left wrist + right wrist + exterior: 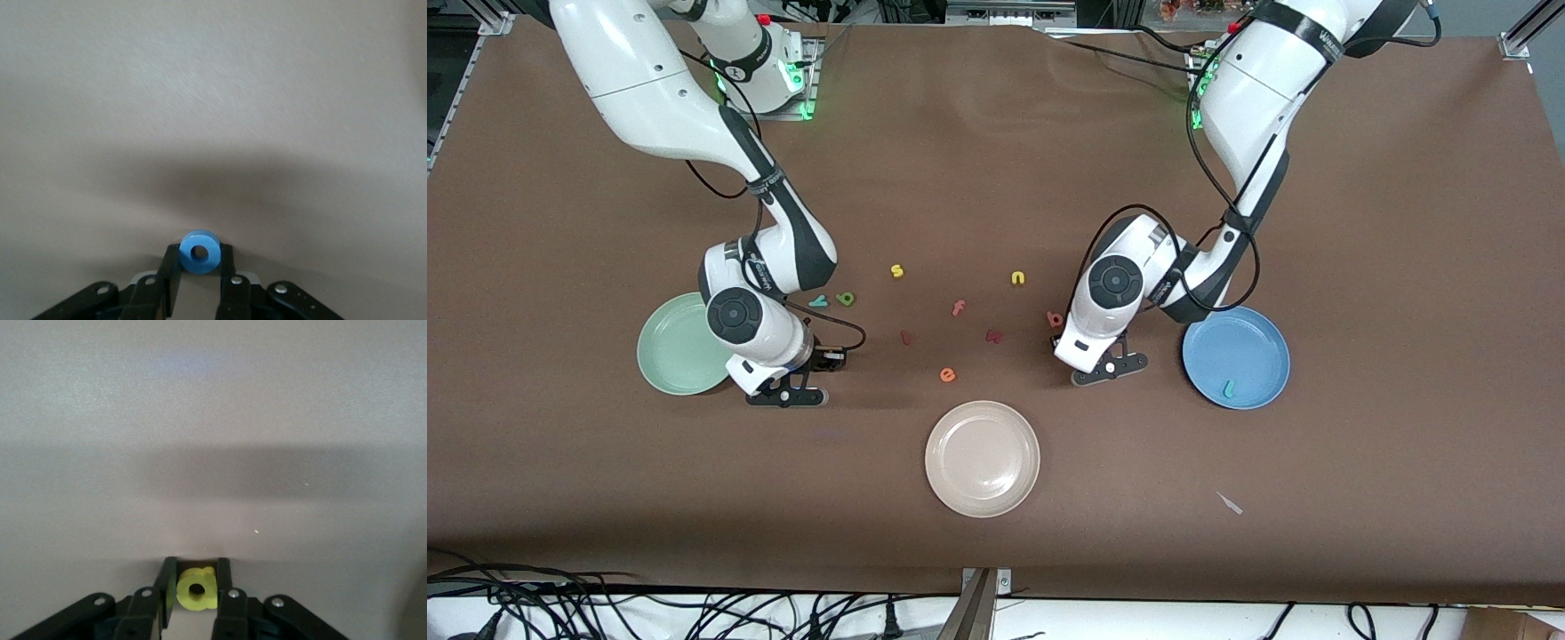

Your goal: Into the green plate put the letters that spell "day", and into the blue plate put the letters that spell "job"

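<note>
Glossy white arm shells, black joints with round caps, looping black cables, green lights at bases, black silver-screwed fingers [172,273].

A robotics lab: two arms bolted at a brown-covered table [996,142], cables trailing

a cream-beige plate [983,459] sits on the brown table [1405,267], nearest the front camera. farther from the camera lie loose letters: an orange "e" [947,375], a pink "f" [958,308], a yellow "s" [897,270], a yellow "n" [1018,278] and two dark red letters [906,337] [994,336]. a small pale scrap [1231,503] lies toward the left arm's end, near the front edge
</note>
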Robot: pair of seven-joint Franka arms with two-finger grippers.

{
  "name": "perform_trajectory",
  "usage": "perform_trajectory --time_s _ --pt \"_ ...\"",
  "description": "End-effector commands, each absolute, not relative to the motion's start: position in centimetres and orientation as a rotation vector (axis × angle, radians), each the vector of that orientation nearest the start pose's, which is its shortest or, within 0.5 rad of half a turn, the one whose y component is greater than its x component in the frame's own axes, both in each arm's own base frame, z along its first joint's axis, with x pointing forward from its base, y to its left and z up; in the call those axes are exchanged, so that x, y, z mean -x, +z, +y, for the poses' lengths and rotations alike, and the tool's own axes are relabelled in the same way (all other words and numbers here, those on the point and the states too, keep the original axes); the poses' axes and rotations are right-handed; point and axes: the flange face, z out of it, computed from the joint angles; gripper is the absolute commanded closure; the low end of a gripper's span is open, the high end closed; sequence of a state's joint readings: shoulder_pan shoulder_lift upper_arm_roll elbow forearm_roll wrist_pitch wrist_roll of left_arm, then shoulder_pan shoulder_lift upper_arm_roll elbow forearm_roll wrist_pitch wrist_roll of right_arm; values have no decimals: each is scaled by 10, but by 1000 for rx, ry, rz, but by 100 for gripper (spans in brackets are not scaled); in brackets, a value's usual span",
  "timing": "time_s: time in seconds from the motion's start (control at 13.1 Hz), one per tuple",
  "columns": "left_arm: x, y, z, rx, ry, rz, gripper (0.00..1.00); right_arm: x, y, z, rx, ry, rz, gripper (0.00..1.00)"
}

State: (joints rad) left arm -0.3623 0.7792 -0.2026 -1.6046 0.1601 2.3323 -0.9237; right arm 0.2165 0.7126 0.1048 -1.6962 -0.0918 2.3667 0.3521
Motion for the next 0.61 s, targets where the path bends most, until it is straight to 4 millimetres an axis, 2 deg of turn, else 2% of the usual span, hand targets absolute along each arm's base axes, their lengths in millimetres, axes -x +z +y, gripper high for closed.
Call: perform_trajectory --time_s 0.0,0.08,0.23,0.38,0.53 --pt "-603 193 -337 3089 55 -437 96 -647 188 210 3159 93 -35 75" --pt "-606 205 -330 3073 77 -411 95 -648 188 209 3163 106 -38 75" --pt "-618 236 -301 3058 116 -306 95 -651 196 210 3160 89 -86 76" --pt "-624 260 -270 3032 175 -191 95 -655 204 197 3161 122 -190 76" --pt "-629 272 -225 3003 276 -87 94 -658 221 174 3154 167 -335 76"
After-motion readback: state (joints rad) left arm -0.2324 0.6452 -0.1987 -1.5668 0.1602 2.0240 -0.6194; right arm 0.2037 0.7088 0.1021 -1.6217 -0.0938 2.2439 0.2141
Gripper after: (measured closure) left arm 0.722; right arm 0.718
